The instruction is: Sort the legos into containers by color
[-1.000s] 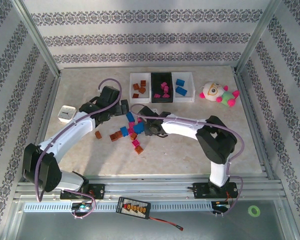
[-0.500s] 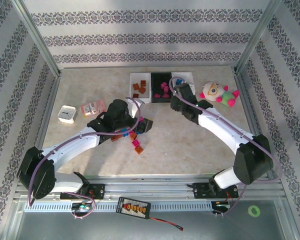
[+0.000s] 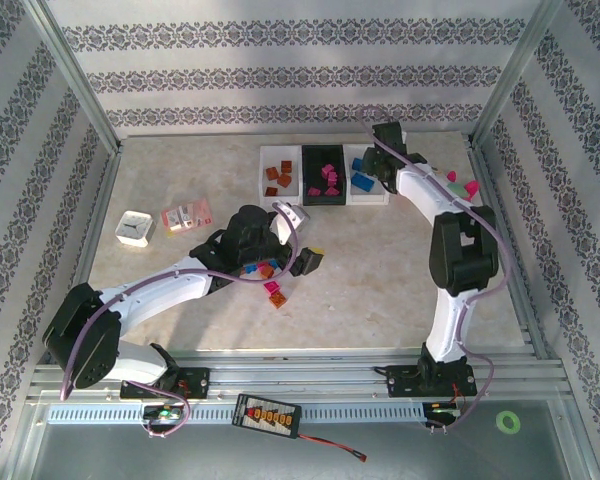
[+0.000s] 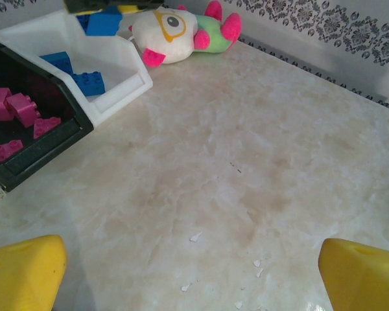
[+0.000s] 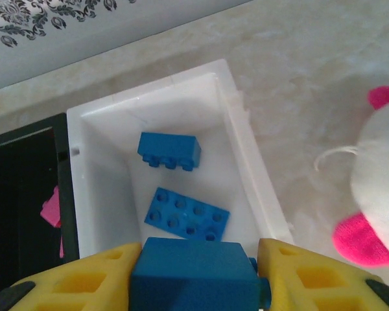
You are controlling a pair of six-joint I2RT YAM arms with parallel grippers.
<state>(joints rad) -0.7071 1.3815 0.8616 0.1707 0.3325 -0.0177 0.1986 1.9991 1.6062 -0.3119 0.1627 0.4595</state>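
**Blue brick in the right hand's grip by the right white bin; left hand spread and empty over the desk**

Right hand: the yellow fingers are closed on a blue brick, which sits squarely between them. In the overhead view this hand is at the far right corner of the row of bins. Its wrist view looks down into the right white bin, just beyond the held brick. Two more blue bricks lie on that bin's floor, apart from each other.

Left hand: the fingers are spread wide, with bare desk between them and nothing gripped. In the overhead view it is near the middle of the desk, just right of the loose bricks.

Bins: the three stand in a row, touching, at the far side of the desk. The black bin in the middle holds magenta bricks. The left white bin holds brown-orange bricks.

Unsorted: a small cluster of blue, orange and magenta bricks lies on the desk, partly covered by the left arm. An exact count cannot be made.

Other items: a plush toy lies just right of the bins. A small white box and a pink-and-white packet lie near each other at the left.
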